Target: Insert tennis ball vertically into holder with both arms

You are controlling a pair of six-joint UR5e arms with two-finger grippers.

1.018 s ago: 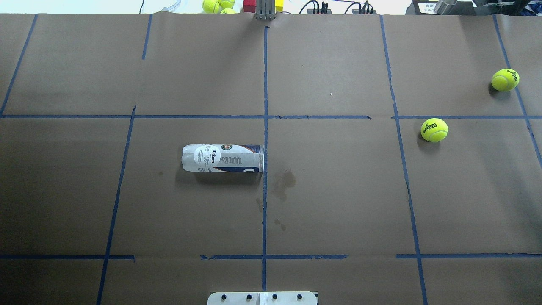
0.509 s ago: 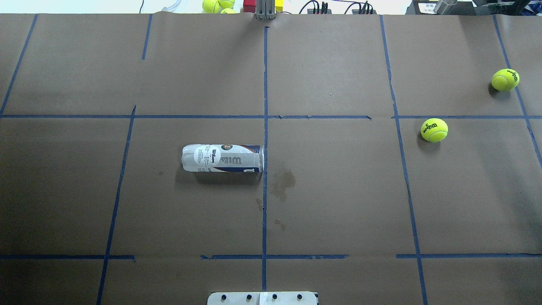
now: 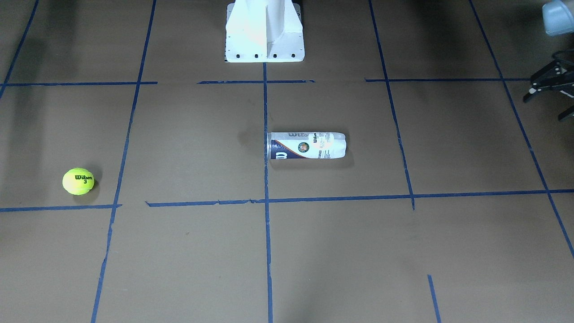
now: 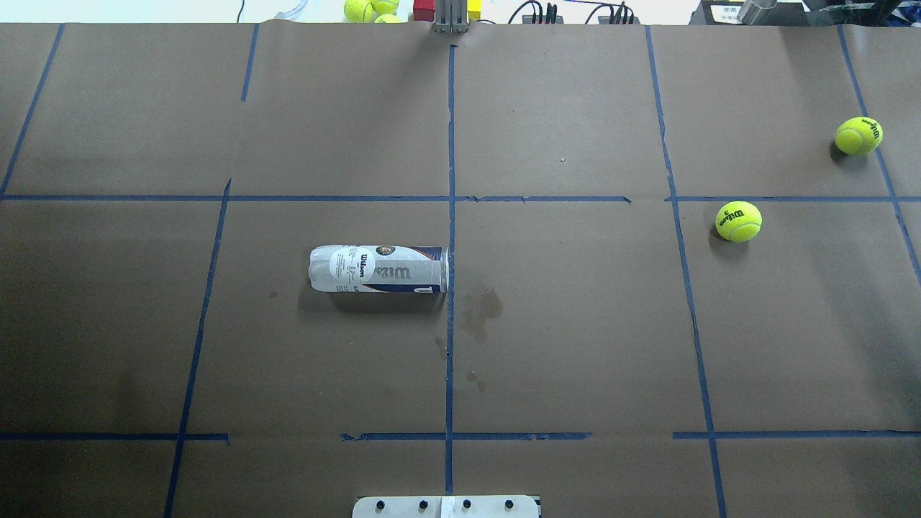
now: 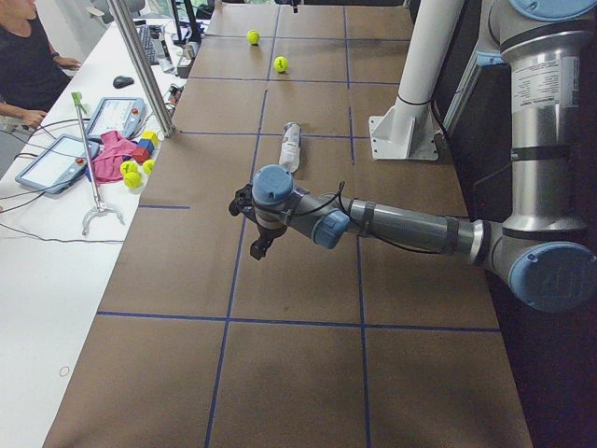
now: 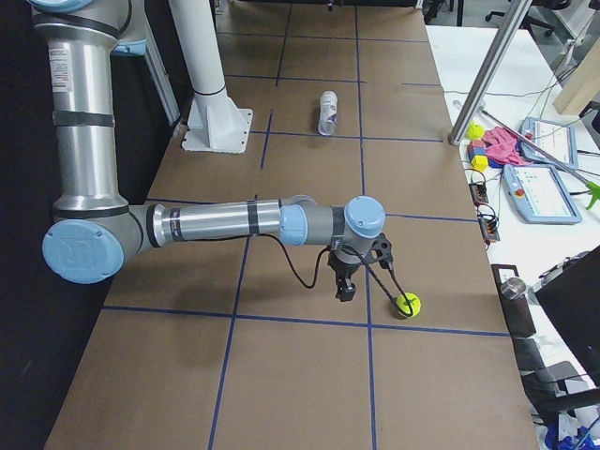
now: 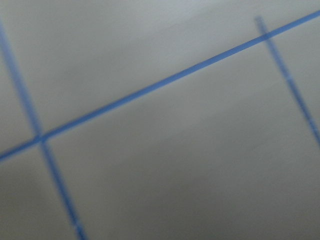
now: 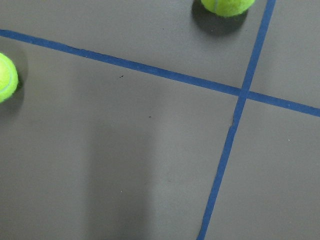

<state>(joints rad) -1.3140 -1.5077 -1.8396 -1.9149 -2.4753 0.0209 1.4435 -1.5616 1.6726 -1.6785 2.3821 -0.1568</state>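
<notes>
Brown paper (image 4: 561,345) gridded with blue tape (image 4: 450,144) carries the can (image 4: 378,268), which lies on its side just on the robot's left of the centre line. Its metal rim touches that tape and its mouth faces the robot's right. The ball (image 4: 738,221), black print showing, sits on the paper well to the right of the can, just past the next tape line. A 2nd ball (image 4: 858,135) rests farther right and farther from the robot. The right arm (image 6: 216,223) reaches low over that end. The right gripper (image 6: 370,289) hangs near the 2nd ball, and its fingers are spread. The left arm (image 5: 410,227) stretches over the opposite end, well apart from the can. The left gripper (image 3: 543,107) has its fingers spread and holds nothing. The white pedestal (image 3: 264,31) stands at the robot's edge on the centre line. A dark stain (image 4: 481,309) marks the paper just beside the can's mouth.
</notes>
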